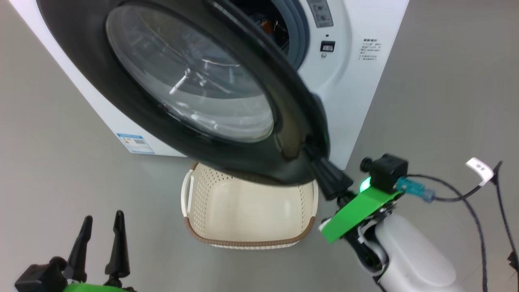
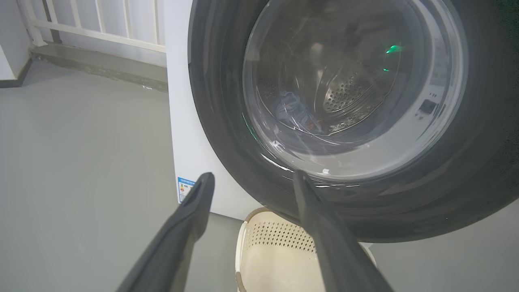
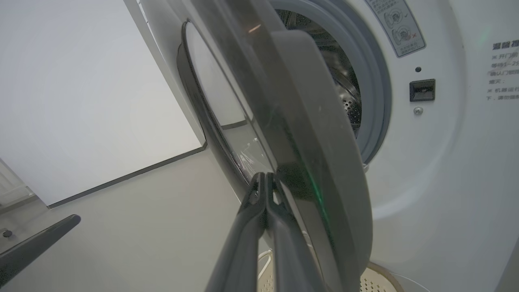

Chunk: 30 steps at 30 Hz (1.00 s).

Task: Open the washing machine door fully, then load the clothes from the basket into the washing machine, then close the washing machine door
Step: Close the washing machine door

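Note:
The washing machine (image 1: 348, 81) stands white with its round black door (image 1: 101, 89) swung partly open, and the glass bowl faces me. My right gripper (image 1: 320, 170) is shut, its fingertips (image 3: 265, 182) pressed together against the door's (image 3: 316, 121) outer face near its free edge. My left gripper (image 1: 103, 219) hangs open at the lower left, well apart from the door (image 2: 219, 121). Below the door, the basket (image 1: 243, 242) sits on the floor with a bare inside. Through the glass, blue clothes (image 2: 296, 113) lie in the steel drum.
Black cables (image 1: 466, 194) and a white tag (image 1: 480, 168) trail across the grey floor right of my right arm. A white railing (image 2: 97, 24) runs behind the machine on the left. The door overhangs the basket's (image 2: 275, 243) far end.

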Available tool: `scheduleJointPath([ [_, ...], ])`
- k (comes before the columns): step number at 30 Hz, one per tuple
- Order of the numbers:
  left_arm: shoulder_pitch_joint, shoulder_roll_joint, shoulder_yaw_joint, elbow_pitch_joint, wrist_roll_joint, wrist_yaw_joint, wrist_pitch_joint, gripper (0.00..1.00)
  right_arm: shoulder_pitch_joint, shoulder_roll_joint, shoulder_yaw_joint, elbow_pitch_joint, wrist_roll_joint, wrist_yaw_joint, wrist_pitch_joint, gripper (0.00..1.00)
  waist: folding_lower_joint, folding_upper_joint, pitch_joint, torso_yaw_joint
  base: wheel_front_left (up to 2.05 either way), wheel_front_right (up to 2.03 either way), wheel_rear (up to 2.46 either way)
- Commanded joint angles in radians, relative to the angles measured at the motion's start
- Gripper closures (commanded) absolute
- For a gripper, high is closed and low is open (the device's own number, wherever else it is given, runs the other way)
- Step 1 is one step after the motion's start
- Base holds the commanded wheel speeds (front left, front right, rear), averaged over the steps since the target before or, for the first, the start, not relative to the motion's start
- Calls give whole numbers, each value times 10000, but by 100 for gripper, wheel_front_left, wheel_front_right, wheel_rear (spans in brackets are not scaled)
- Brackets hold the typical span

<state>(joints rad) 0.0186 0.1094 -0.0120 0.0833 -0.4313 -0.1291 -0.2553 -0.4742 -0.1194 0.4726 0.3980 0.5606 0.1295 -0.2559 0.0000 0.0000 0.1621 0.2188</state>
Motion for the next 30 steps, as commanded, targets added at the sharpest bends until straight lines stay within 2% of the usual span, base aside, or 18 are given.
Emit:
scheduleJointPath([
  [1,-425,108,291,-291,-67,-15,-65,0,-367,91,-100,-189,-99,12,-59,100,0,0,216,59,0,0,0],
  [25,-1917,-36,-734,-516,-377,-15,-65,0,-2963,3,-3128,900,-1237,12,-59,100,0,0,1922,1067,0,0,0],
  [30,-2091,-19,-859,-514,-436,-15,-65,0,-3476,50,-3506,1063,-1483,12,-59,100,0,0,2143,1203,0,0,0],
])
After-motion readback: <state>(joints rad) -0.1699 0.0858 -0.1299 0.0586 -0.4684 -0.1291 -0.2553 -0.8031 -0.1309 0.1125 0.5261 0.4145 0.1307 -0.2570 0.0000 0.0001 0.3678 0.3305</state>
